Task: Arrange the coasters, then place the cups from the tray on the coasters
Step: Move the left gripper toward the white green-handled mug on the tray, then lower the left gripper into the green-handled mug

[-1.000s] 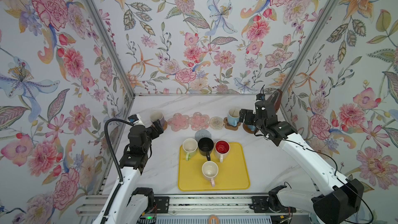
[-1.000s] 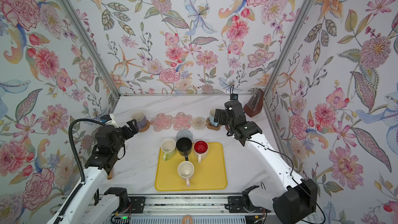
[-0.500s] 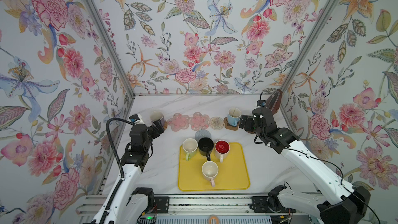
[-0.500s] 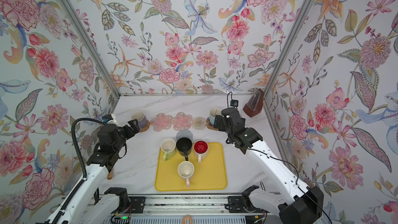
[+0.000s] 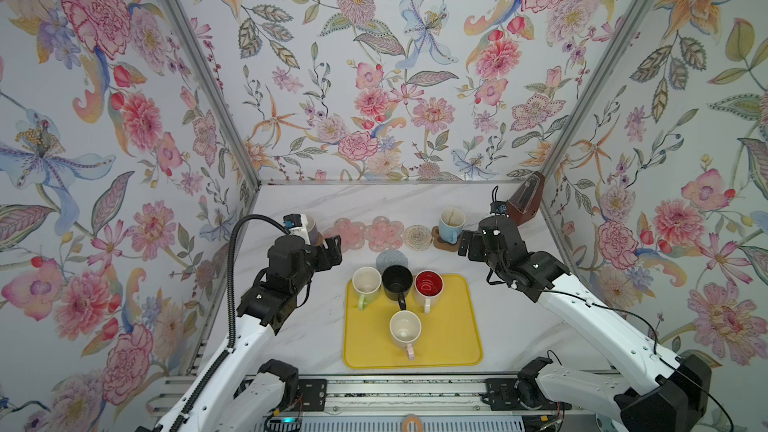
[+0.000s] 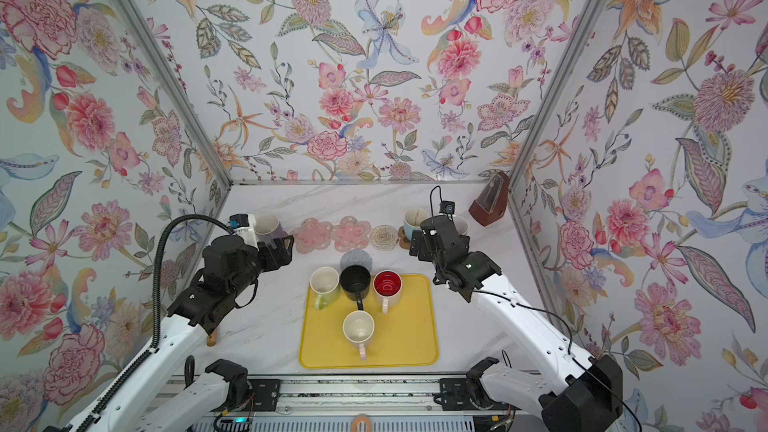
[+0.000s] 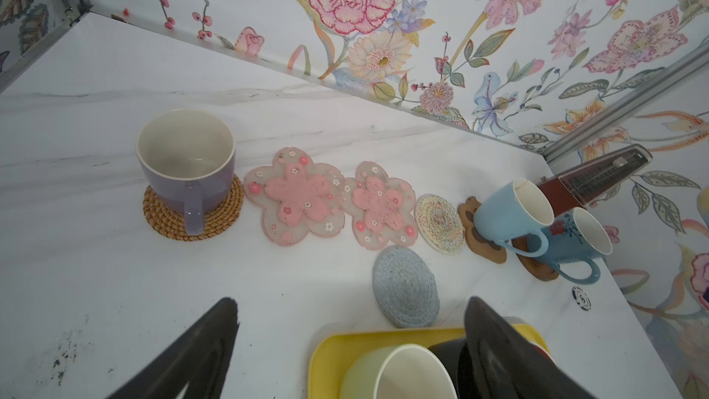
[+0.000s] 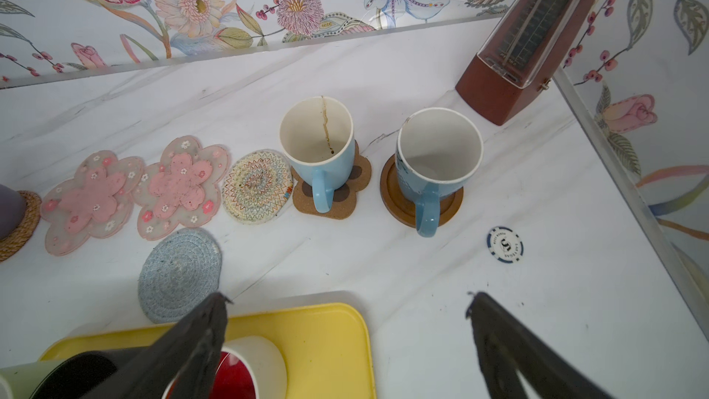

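Marble counter (image 5: 316, 334), crowded: four mugs (image 5: 405, 328) sit on the yellow tray (image 5: 453, 326) (three rim to rim). Both my jaws gape empty; reaching for the black mug (image 5: 397, 282) could topple its neighbours.

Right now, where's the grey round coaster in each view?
In a top view: grey coaster behind the black mug, just off the tray.
In a top view: grey coaster, same spot.
Left wrist: grey coaster between tray and a pink flower coaster.
Right wrist: grey coaster by the tray rim.
Landmark: yellow tray.
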Robot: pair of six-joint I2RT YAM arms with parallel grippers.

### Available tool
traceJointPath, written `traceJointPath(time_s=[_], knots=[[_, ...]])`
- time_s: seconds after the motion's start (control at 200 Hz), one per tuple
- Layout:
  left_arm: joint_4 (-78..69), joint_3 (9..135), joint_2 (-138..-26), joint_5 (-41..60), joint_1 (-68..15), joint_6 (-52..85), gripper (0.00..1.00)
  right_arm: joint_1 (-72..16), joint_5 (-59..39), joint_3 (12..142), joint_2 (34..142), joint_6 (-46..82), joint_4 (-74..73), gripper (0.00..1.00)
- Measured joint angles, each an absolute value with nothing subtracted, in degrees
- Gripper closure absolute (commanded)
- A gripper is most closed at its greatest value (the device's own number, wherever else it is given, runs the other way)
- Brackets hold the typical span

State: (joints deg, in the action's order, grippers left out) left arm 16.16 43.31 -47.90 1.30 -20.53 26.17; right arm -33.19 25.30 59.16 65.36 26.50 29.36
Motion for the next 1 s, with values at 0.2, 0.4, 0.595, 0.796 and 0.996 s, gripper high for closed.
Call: traceJointPath(time_s=[0.2, 0.4, 0.595, 0.796, 0.996], knots=[[24.34, 43.27, -43.11, 0.64, -28.05, 27.11, 0.08, -32.88, 24.88, 58.98, 64.27, 26.48, 29.39, 0.01], [29.34, 40.77, -39.44, -0.01, -34.44, 29.93, 0.1, -32.53, 24.03, 58.04, 63.99, 26.52, 28.91, 0.01], [32.21, 38.09, -39.05, -0.16, -38.72, 32.51, 0.11, -32.49, 22.85, 58.06, 65.56, 26.61, 27.75, 0.01], [32.1, 36.23, -42.96, -0.23, -43.99, 33.39, 0.13, -32.49, 21.12, 58.06, 67.4, 26.61, 27.2, 0.01], [31.79, 35.62, -47.68, -0.23, -47.4, 33.52, 0.16, -32.49, 19.94, 58.04, 67.46, 26.63, 27.16, 0.01]])
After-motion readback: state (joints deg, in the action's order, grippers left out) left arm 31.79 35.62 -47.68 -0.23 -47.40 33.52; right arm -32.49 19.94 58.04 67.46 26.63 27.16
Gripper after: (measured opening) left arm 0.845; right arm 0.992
